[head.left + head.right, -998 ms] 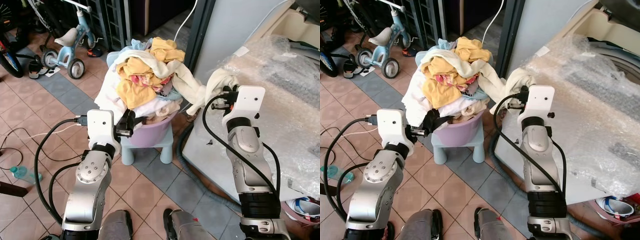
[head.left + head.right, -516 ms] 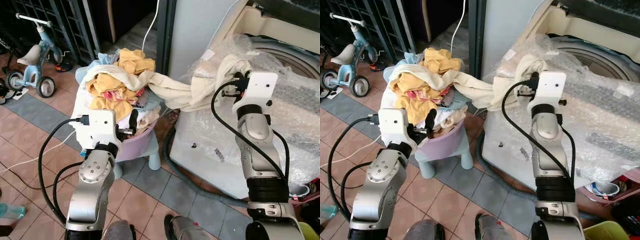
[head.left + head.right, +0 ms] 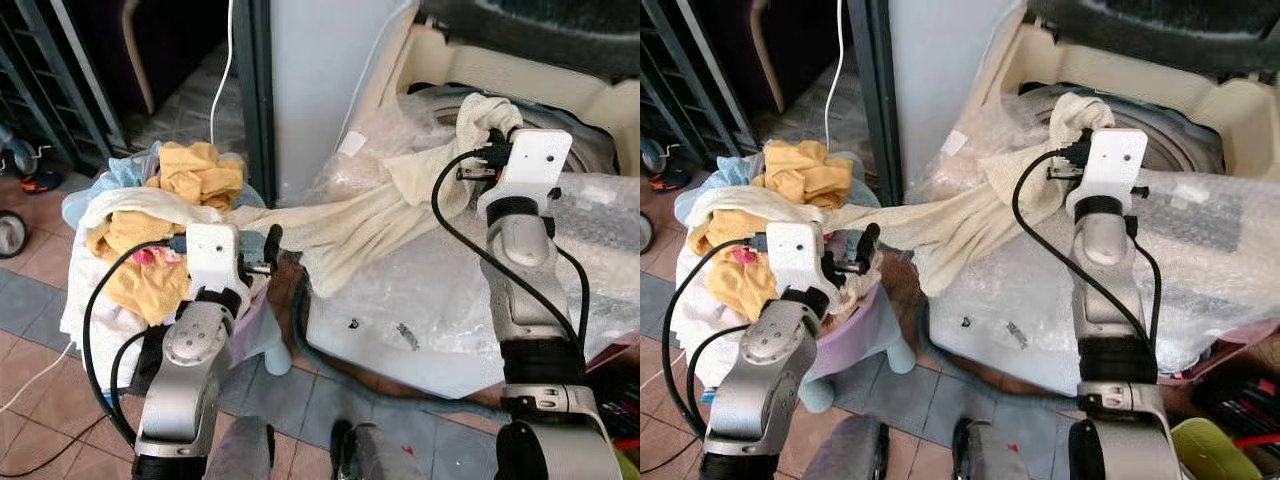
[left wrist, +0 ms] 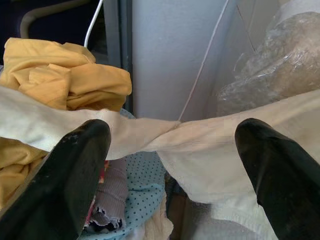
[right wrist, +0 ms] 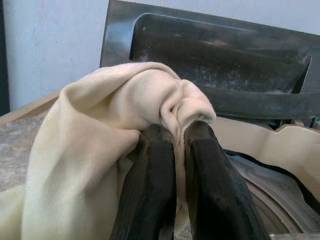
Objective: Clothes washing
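One cream garment (image 3: 360, 215) is stretched lengthwise from the laundry pile (image 3: 150, 235) up to the washing machine (image 3: 1160, 130) rim; its far end is buried among the clothes. One right gripper (image 5: 177, 150), fingers pressed together, pinches the garment's bunched end above the drum. One left gripper (image 4: 170, 150), fingers spread wide, is held beside the pile, gripping nothing. One purple basket (image 3: 845, 325) is mostly hidden. Bubble wrap (image 3: 600, 235) covers the machine top.
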### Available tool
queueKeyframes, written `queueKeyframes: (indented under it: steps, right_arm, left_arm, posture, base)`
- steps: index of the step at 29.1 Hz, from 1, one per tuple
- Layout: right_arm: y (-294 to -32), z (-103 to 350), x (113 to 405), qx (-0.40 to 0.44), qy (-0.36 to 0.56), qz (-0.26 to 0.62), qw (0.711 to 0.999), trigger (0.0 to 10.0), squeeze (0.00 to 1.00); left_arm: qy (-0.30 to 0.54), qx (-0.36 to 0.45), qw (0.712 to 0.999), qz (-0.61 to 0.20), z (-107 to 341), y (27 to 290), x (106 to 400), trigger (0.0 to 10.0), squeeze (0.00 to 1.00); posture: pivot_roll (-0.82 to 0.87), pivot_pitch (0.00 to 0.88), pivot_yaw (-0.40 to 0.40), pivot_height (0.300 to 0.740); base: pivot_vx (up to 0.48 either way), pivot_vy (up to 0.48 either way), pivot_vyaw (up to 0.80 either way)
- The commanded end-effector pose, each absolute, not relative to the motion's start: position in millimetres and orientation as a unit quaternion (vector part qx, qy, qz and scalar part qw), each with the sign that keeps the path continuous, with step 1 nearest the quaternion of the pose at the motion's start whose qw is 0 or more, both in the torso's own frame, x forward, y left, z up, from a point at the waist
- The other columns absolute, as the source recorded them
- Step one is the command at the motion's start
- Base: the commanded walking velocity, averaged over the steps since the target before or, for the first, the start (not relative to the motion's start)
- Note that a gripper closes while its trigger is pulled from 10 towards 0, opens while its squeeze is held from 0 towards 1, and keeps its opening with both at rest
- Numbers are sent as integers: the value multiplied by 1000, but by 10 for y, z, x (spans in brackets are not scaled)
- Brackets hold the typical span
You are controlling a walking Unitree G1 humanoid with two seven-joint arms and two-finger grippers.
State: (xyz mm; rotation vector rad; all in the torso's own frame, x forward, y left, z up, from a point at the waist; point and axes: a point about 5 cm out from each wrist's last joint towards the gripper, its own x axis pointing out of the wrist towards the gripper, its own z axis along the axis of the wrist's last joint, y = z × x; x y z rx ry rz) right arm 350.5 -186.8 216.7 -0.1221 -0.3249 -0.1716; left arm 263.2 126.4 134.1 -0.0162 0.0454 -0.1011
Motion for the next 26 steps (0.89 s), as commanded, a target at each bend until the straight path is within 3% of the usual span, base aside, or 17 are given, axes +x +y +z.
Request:
queueKeyframes:
  steps: [1, 8, 11, 16, 21, 26]
  right_arm:
    - [-2048, 2205, 3528, -70, -165, -116, 977, 10000, 0]
    - [-2196, 2467, 3706, -81, -185, -130, 971, 10000, 0]
    - [-2263, 3101, 4004, -111, -204, -106, 967, 10000, 0]
    - [-2081, 3515, 4083, -126, -237, -56, 962, 10000, 0]
    - [-1933, 3484, 4122, -90, -237, -10, 967, 10000, 0]
    - [-1795, 3076, 4108, -68, -221, 66, 971, 10000, 0]
  left_arm:
    - [28, -8, 998, -47, 1326, 1257, 2622, 10000, 0]
    - [26, -2, 998, -51, 1332, 1244, 2634, 10000, 0]
    - [27, 0, 998, -55, 1331, 1216, 2653, 10000, 0]
    - [27, -1, 998, -50, 1323, 1214, 2651, 10000, 0]
    - [22, -6, 999, -43, 1332, 1205, 2627, 10000, 0]
    - [25, 3, 1000, -10, 1348, 1305, 2610, 10000, 0]
  posture:
    - [38, 131, -9, 740]
    - [44, 128, -10, 740]
    - [44, 126, -14, 740]
    - [47, 124, -32, 740]
    - [59, 124, -42, 740]
    - [63, 129, -31, 740]
  base:
    - [0, 0, -800]
    - [0, 0, -800]
    - [0, 0, -800]
    - [0, 0, -594]
    - [0, 0, 0]
    - [0, 0, 0]
